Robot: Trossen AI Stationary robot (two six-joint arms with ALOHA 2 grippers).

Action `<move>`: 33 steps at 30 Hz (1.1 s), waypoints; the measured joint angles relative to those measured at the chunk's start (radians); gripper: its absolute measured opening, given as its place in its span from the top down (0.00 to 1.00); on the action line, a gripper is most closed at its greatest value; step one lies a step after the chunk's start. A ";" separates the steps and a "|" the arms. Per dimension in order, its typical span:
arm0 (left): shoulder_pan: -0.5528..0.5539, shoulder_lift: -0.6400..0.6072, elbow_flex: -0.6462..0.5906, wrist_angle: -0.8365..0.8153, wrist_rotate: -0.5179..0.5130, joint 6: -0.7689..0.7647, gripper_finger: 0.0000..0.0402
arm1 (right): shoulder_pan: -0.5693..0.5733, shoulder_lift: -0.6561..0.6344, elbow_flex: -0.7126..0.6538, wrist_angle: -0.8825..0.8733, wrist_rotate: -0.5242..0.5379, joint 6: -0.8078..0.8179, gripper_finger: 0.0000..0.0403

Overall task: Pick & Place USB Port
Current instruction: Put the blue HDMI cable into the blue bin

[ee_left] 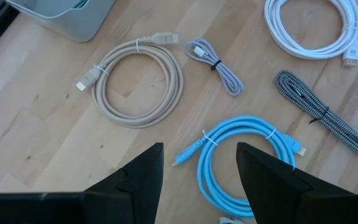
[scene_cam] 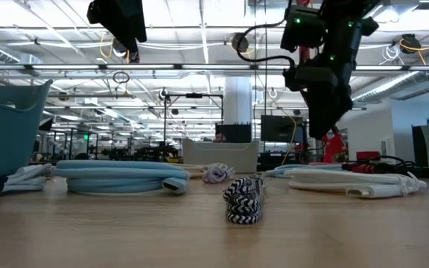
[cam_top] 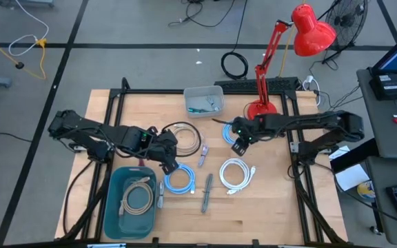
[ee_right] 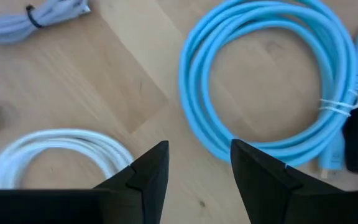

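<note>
Several coiled USB cables lie flat on the wooden table. A light-blue coil is near the middle, a white coil to its right, and a beige coil behind it. A small lavender bundle and a black-and-white braided cable lie between them. My left gripper hangs open above the blue coil's left side. My right gripper hangs open above the table, just behind the white coil. Neither holds anything.
A teal bin at the near left holds a beige cable. A small grey bin stands at the far middle, with a red desk lamp to its right. The table's black frame rails run along its sides.
</note>
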 joint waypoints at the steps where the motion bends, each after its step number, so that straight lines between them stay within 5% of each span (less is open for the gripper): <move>1: 0.001 0.000 0.000 0.001 0.000 0.000 0.48 | -0.006 0.000 -0.008 0.000 0.000 -0.018 0.59; 33: 0.002 0.000 0.000 0.010 0.009 0.006 0.49 | -0.043 0.247 -0.028 0.175 -0.054 -0.173 0.59</move>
